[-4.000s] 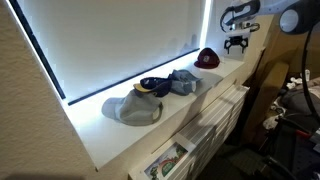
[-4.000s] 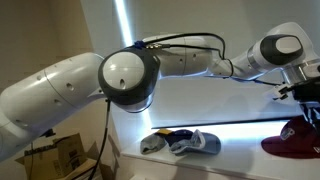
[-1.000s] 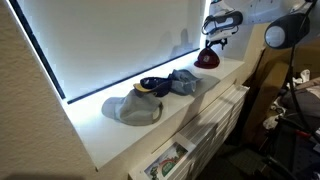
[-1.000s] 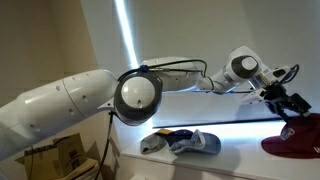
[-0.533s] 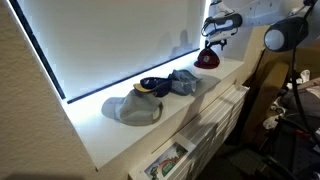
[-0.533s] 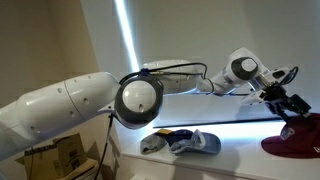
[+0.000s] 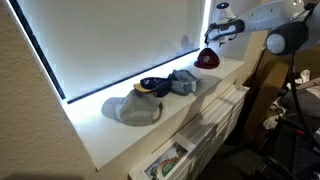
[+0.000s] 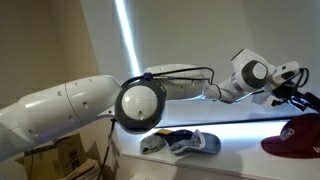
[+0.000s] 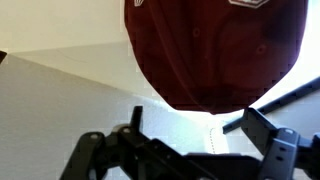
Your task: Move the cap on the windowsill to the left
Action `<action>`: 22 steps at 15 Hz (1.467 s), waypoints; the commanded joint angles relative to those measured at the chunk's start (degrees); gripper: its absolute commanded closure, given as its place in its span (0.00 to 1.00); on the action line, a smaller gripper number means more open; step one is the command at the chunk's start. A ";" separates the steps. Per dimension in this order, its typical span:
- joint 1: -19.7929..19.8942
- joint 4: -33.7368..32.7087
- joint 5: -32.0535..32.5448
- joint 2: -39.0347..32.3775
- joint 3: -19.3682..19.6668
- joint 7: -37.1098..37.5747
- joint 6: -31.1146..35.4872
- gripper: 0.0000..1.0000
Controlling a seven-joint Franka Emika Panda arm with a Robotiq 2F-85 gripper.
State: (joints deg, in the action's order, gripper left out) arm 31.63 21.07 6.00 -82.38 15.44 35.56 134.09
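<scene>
Robotiq gripper (image 9: 188,152) hovers just above the maroon cap (image 9: 215,50) at the far end of the windowsill (image 7: 95,140), its two black fingers (image 9: 268,142) spread wide with nothing between them, as the wrist view shows. In an exterior view the maroon cap (image 7: 207,59) sits apart from three others bunched further along the sill: a pale grey cap (image 7: 132,109), a navy cap (image 7: 152,85) with a touch of yellow, and a blue-grey cap (image 7: 184,80). The maroon cap looks to be light, soft cloth, likely to crumple and sag under a pinch. Its crown would fold between the pads, so the firmer brim, or the seam where brim meets crown, seems the surer place to take hold. It should slide easily on the smooth sill. A pale patch (image 9: 250,3) on the crown, cut off by the top edge of the wrist view, may be a logo, but no brand, label or lettering can be read anywhere in the scene
</scene>
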 commanded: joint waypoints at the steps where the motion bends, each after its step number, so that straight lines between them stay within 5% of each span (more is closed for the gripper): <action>1: -0.04 1.06 -0.26 0.54 0.24 0.05 0.74 0.00; 7: 2.27 1.14 -6.93 0.41 -8.45 -15.75 3.80 0.00; 8: 1.07 1.21 -5.20 0.56 -5.27 -10.69 3.06 0.00; 12: 1.77 1.19 -6.49 0.54 -7.12 -13.83 3.32 0.00; 17: 1.86 2.71 -7.10 2.24 -7.96 -15.46 -6.14 0.00; 22: 1.59 1.23 -6.62 0.62 -7.27 -14.01 -2.80 0.00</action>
State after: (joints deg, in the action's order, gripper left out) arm 33.36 21.11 -0.31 -82.44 7.90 21.64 130.81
